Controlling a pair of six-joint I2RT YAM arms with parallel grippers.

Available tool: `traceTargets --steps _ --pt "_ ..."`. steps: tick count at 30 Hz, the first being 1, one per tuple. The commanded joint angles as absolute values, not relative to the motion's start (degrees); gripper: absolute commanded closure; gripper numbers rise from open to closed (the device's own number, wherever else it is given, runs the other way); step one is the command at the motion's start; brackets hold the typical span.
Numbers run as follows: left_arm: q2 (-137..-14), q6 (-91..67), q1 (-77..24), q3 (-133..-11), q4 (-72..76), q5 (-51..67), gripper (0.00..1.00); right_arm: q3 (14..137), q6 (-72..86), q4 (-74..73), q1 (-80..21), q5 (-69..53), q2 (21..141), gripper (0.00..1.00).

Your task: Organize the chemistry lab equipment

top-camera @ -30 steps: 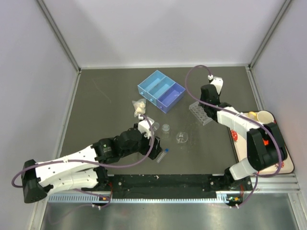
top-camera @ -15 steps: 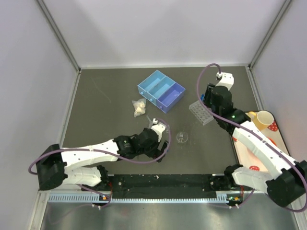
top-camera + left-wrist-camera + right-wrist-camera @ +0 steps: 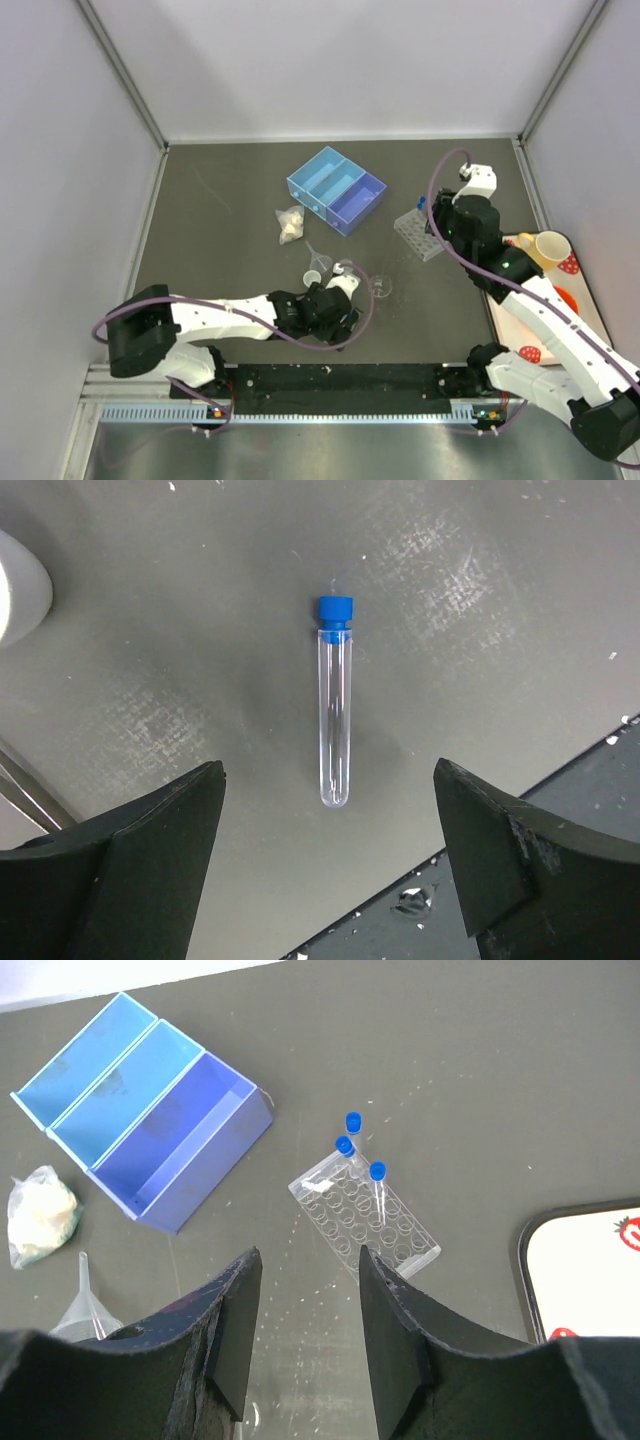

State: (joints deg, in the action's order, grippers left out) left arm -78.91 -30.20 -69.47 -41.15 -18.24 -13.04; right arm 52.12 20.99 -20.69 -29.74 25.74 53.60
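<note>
Your loose tube lies flat, blue cap at 12 o'clock. The clear rack holds three capped tubes upright; funnel at its 8 o'clock.

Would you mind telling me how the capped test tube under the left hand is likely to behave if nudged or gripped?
The test tube lies flat and is round, so a sideways nudge would probably roll it. Its clear, smooth wall looks slippery and perhaps fragile. It appears empty, so likely light.

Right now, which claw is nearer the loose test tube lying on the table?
Left. The left claw hangs open right over the test tube, a finger on each side; the right claw is far off, above the rack.
</note>
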Motion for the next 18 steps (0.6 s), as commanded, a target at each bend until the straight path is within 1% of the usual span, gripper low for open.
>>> traceTargets --steps 1,6,10,11,13,14,16,17,18 --pt "-82.08 -33.57 -71.10 -44.64 -18.89 -18.36 0.11 51.24 21.62 -21.36 -30.50 24.00 51.59 0.56" --pt "-86.30 -34.89 -71.81 -46.31 -20.04 -20.21 0.14 50.36 21.36 -21.80 -30.59 23.38 50.28 0.56" --pt "-88.68 -35.24 -71.98 -46.93 -20.48 -20.39 0.32 50.19 21.09 -22.41 -30.76 23.29 49.57 0.57" --pt "-88.86 -35.24 -72.07 -47.02 -20.65 -20.22 0.39 50.01 21.01 -22.41 -30.67 23.38 49.31 0.57" --pt "-89.12 -35.86 -72.68 -47.37 -21.61 -20.30 0.45 49.75 20.92 -22.50 -30.59 23.55 48.87 0.57" --pt "-89.03 -36.03 -72.95 -47.37 -21.80 -20.82 0.50 49.66 21.00 -22.59 -30.67 23.55 48.78 0.57" --pt "-89.03 -36.65 -73.39 -47.37 -22.41 -21.09 0.53 49.57 21.09 -22.50 -30.67 23.03 48.78 0.57" --pt "-89.21 -36.74 -73.56 -47.29 -23.02 -21.53 0.60 49.57 21.18 -22.50 -30.67 22.94 48.78 0.58" --pt "-89.12 -37.09 -73.74 -47.20 -23.20 -21.71 0.63 49.57 21.36 -22.50 -30.67 22.85 48.78 0.58"
